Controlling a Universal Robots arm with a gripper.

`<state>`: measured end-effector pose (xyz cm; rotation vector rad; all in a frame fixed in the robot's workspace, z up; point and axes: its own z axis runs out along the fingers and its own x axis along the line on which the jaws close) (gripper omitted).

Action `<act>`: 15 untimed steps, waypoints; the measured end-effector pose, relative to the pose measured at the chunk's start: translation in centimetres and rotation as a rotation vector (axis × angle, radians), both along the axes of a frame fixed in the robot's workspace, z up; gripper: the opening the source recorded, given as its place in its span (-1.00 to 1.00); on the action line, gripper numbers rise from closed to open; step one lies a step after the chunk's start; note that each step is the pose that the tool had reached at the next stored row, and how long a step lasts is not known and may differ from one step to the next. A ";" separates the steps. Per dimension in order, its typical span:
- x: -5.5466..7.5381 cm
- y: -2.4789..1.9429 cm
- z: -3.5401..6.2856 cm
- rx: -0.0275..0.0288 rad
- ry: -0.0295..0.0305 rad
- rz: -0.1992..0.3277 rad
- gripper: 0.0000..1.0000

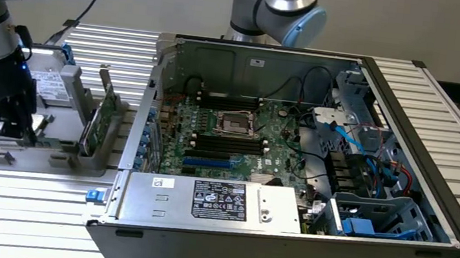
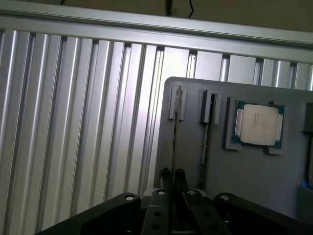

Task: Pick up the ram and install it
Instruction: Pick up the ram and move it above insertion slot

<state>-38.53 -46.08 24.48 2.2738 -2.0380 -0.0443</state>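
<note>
While the open computer case (image 1: 267, 257) is lying on its side across the middle of the ribbed metal table (image 1: 13, 208), its motherboard (image 1: 212, 133) is facing upward, and the long black memory slots (image 1: 226, 145) beside the processor socket are looking unfilled, though the exterior view is too coarse for me to be sure. To the exterior view's left of the case, a grey holder tray (image 1: 45, 150) is sitting on the table, carrying a tall green expansion card (image 1: 103, 118) on edge. The arm is reaching down over that tray, with the gripper (image 1: 13, 133) just above tray level. Through the wrist view, the gripper (image 2: 173, 174) is pinching the ram (image 2: 174, 132), its fingers pressed nearly together on the thin stick, which is showing edge-on. The ram is hanging just above its slot on the tray, its far end clear of the small end bracket, so the grasp is looking made and the lift begun. A second stick (image 2: 206, 134) is waiting in the neighbouring slot, and the square processor chip (image 2: 258, 124) is lying in its recess just beyond. Carrying the ram to the case and seating it are remaining undone.
</note>
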 end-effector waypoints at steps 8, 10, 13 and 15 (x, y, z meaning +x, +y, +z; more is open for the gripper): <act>0.4 0.08 2.10 -0.0001 0.0010 0.000 -0.73; 0.6 0.09 2.74 0.0000 0.0013 0.000 -0.73; 1.0 0.11 3.86 0.0000 0.0027 0.000 -0.73; 1.4 0.11 4.67 0.0001 0.0044 0.000 -0.73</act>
